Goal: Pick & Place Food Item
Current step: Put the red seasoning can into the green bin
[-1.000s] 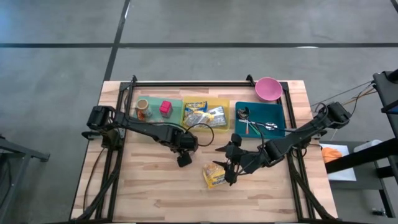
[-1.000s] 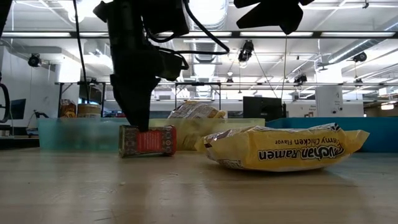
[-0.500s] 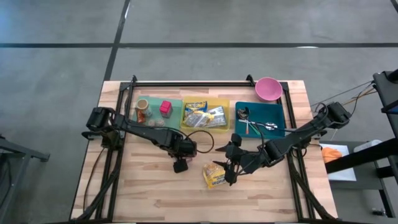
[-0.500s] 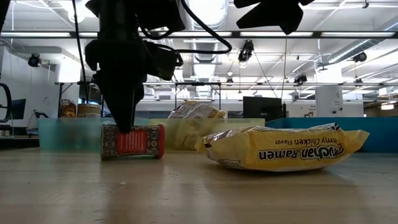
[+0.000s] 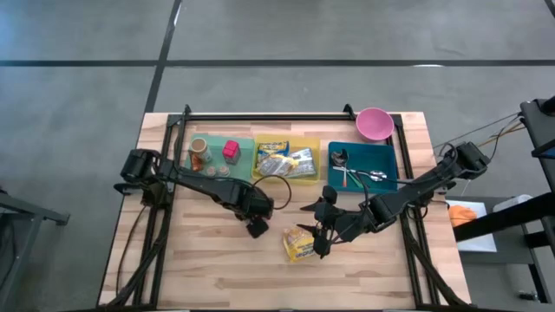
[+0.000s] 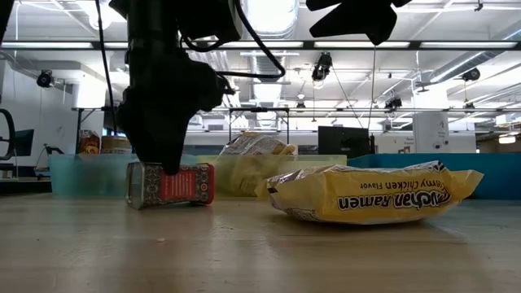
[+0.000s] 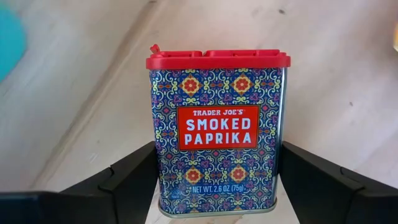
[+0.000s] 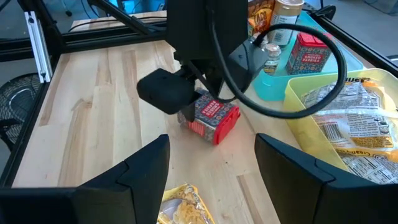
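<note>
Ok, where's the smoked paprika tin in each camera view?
High view: hidden under the left gripper, mid-table.
Low view: smoked paprika tin lying on the table, left of the ramen packet.
Left wrist view: centre, between the fingers.
Right wrist view: centre, under the left arm.
Shared landmark: yellow bin.

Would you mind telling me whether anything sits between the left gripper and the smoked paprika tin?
Nothing visible does. The left gripper has a finger on each side of the smoked paprika tin, which lies on the table. The ramen packet lies apart, under the right gripper.
</note>
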{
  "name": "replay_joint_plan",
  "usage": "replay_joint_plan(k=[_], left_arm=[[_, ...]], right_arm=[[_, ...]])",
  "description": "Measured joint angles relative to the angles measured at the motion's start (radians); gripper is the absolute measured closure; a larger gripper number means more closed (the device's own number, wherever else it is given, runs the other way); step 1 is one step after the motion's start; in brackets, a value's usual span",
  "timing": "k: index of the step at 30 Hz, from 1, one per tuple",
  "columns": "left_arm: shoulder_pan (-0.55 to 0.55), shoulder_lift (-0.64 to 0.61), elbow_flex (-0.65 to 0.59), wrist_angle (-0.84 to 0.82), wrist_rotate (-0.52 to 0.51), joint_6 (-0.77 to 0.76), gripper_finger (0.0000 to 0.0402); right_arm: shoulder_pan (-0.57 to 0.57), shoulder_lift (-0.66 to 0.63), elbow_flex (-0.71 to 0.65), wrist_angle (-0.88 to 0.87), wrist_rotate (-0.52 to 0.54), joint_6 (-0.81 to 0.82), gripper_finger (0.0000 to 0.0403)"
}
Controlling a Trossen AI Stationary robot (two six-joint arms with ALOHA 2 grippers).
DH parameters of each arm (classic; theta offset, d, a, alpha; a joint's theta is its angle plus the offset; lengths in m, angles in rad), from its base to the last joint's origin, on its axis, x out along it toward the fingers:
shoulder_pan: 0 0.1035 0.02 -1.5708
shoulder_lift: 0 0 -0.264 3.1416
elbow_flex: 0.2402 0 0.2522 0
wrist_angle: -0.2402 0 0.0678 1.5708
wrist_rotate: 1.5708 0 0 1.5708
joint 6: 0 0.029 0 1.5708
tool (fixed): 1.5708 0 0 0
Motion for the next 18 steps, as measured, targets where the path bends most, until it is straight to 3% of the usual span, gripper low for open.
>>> replay_joint_plan(k=[8, 14, 18], left_arm=[[0.002, 0.002, 0.015, -0.044, -0.039, -0.146, 0.0111], [0.004, 0.006, 0.029, -0.199, -0.191, -0.199, 0.0104], [0.004, 0.007, 0.027, -0.270, -0.213, -0.217, 0.0103]], right_arm=[[0.000, 0.000, 0.000, 0.000, 0.001, 0.000, 0.0172], [0.000, 0.000, 0.000, 0.000, 0.001, 0.000, 0.0172], [0.000, 0.000, 0.000, 0.000, 0.001, 0.000, 0.0172]])
